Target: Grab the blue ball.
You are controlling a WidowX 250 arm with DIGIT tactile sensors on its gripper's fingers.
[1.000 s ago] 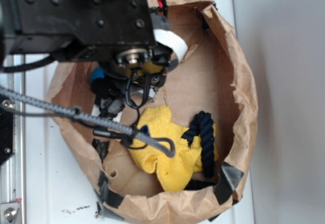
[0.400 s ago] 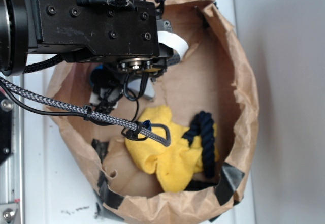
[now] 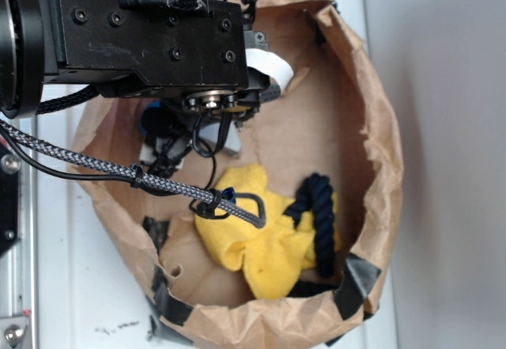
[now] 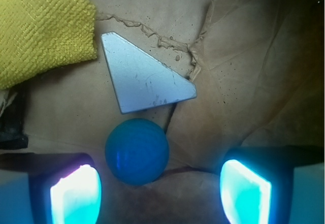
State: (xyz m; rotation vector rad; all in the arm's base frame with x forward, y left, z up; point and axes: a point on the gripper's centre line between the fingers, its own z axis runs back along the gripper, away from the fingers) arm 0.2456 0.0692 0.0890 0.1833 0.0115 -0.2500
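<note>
In the wrist view the blue ball (image 4: 137, 152) lies on the brown paper floor of the bag, just below a grey wedge (image 4: 144, 74). My gripper (image 4: 161, 193) is open and empty. Its two glowing fingertips (image 4: 76, 196) stand at the bottom of the view. The ball sits just ahead of the gap between them, nearer the left finger and touching neither. In the exterior view the black arm (image 3: 142, 40) hangs over the bag's upper left and covers part of the ball and most of the gripper.
A brown paper bag with a rolled rim (image 3: 383, 135) holds everything. A yellow cloth (image 3: 269, 242) and a dark navy rope (image 3: 320, 214) lie in its lower right. The cloth also shows in the wrist view (image 4: 43, 26). Cables (image 3: 118, 175) cross the bag's left side.
Since one second ago the arm has shifted over the bag's upper left. In the last half second nothing has visibly moved.
</note>
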